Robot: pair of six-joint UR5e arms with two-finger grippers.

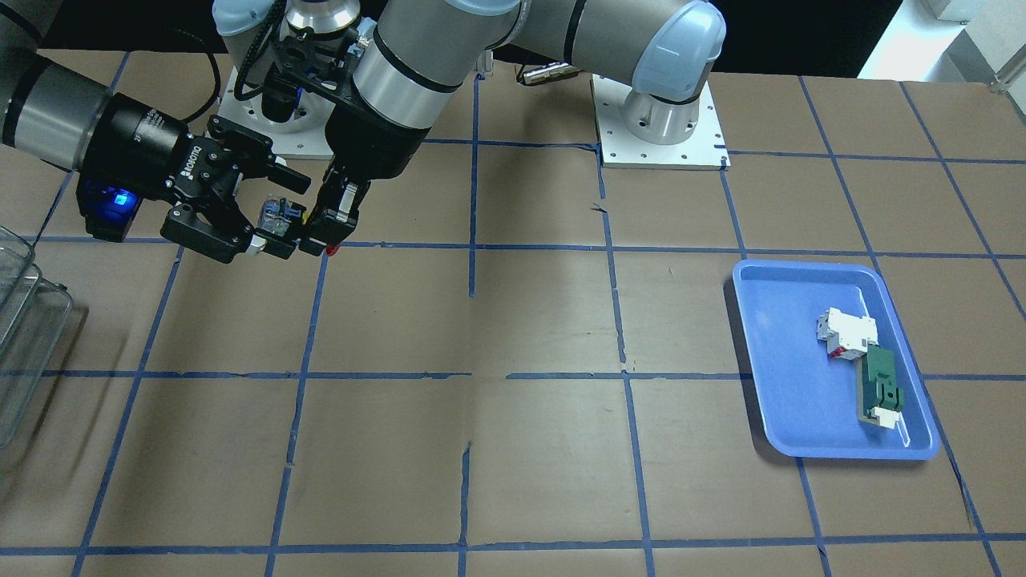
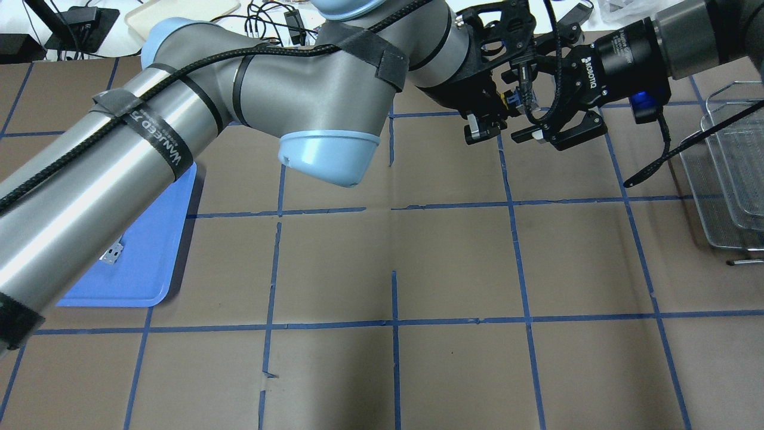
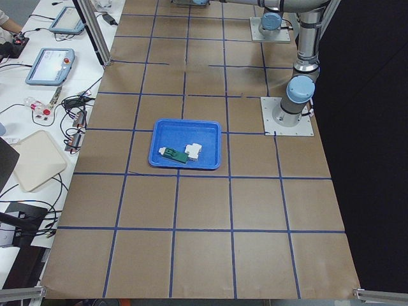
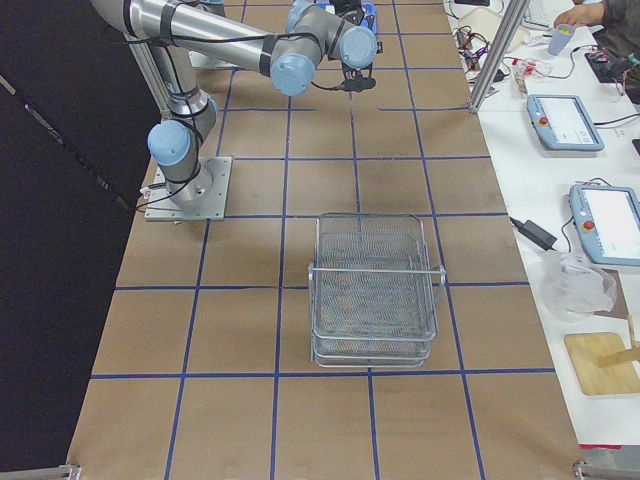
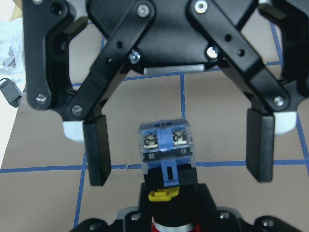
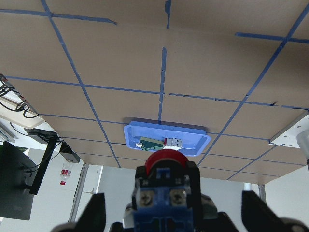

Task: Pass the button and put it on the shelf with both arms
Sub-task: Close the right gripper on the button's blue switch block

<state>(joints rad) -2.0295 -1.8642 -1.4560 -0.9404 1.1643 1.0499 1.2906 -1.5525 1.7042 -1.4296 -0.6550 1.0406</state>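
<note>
The brown paper-covered tabletop (image 1: 545, 320) with its blue tape grid lies well below the handover, so any slip probably means a fall and a bounce out of easy reach. The silver-grey tubular left arm (image 2: 119, 173) stretches far across to meet the silver-grey right arm (image 2: 686, 36), and the wrists are crowded, so a small misjudged move could knock one against the other. The grey thin-wire shelf (image 4: 372, 272) stands well apart from this spot, so a poor grasp made here would have to survive a long carry.

The black two-finger left gripper (image 1: 322, 232) is clenched on the small red-capped push button (image 6: 165, 186), held in the air by its collar end. The black right gripper (image 5: 177, 164) is spread wide, a finger on each side of the clear-bluish contact block and touching neither side. The block sits slightly nearer one finger, which would likely meet it first and twist it. If the left gripper releases before the right one grips, the button drops
</note>
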